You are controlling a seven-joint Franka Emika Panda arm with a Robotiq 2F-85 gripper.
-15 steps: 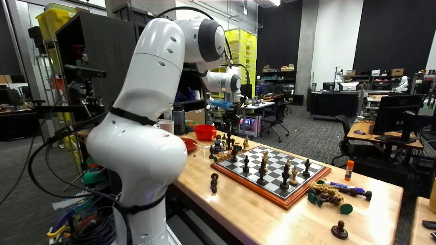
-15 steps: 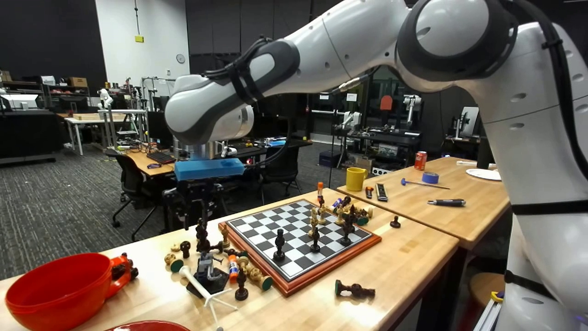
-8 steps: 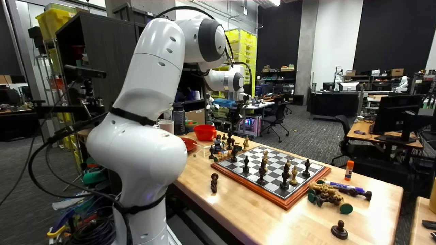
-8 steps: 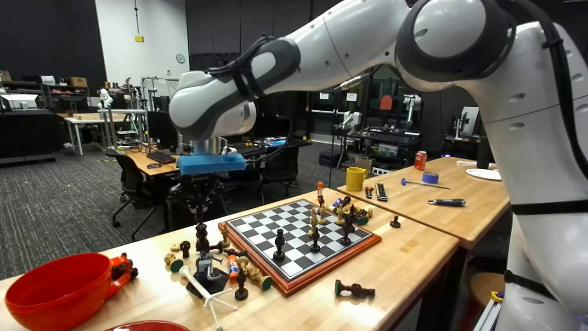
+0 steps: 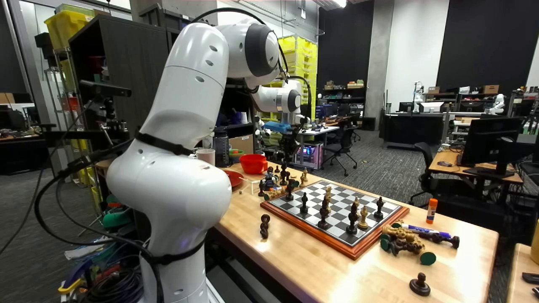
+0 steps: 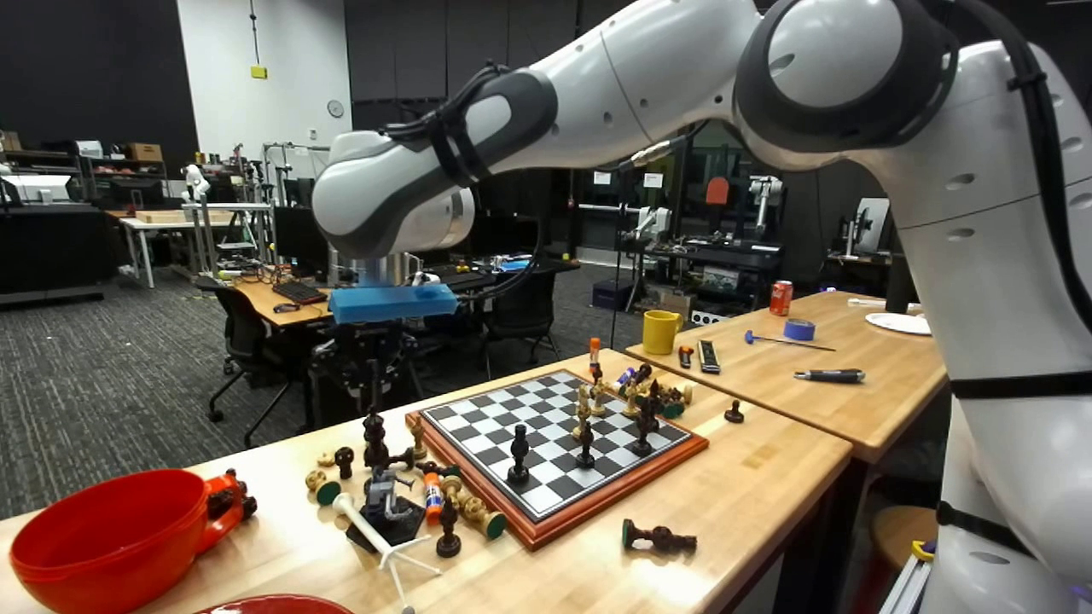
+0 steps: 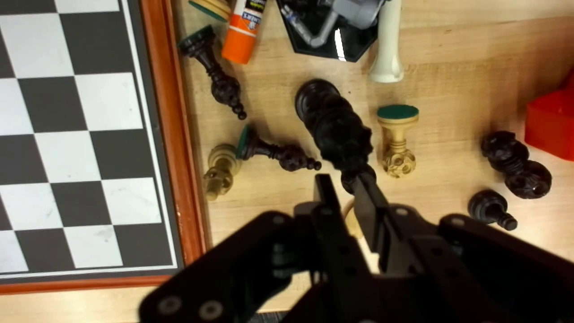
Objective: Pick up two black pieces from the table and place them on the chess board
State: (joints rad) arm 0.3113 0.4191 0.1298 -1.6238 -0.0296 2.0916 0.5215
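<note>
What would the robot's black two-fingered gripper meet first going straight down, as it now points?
Probably the tall, upright, dark-brown wooden-looking chessman; its top appears at the gripper in the wrist view. Depth is unclear; the parted jaws might straddle it.

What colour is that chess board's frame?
Reddish brown: the chess board frame shows best in an exterior view.

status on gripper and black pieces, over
Gripper narrowly open, empty. Tall black piece upright below it, not gripped. Toppled black piece and toppled pale piece close by.
</note>
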